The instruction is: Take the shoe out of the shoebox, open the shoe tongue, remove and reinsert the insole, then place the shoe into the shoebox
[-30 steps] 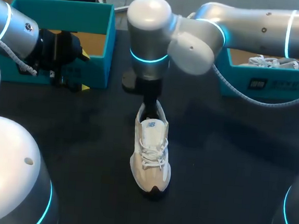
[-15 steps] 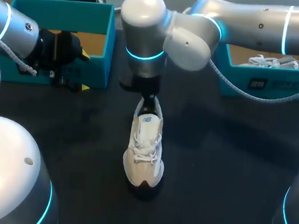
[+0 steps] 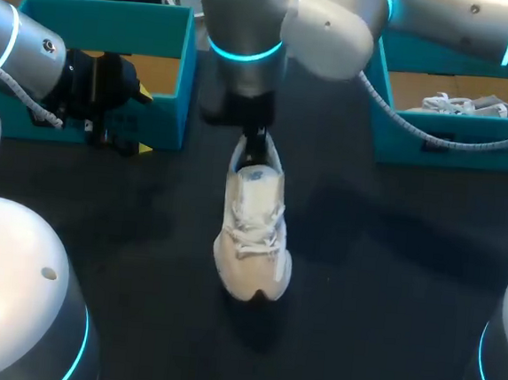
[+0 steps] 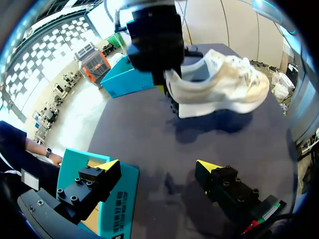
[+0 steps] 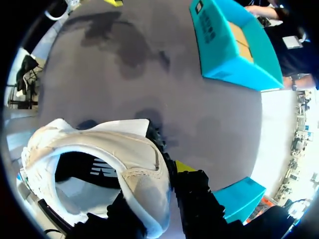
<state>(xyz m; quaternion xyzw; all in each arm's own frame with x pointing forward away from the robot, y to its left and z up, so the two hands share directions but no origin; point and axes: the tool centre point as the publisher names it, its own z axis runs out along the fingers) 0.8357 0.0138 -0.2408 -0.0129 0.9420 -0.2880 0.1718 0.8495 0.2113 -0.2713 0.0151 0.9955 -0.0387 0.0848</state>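
1. While the left pincer point(image 4: 158, 167) has stayed spread at the left shoebox point(image 3: 170, 76), the right pincer point(image 3: 255, 141), pinching the heel of the shoe point(image 3: 252, 230), has risen and drawn back.
2. The shoe now hangs clear of the counter point(image 3: 391, 255), its shadow beneath it.
3. Probably a carry toward a box for the final placing.

Dark table point(image 3: 388, 282), second white shoe point(image 3: 475, 104)
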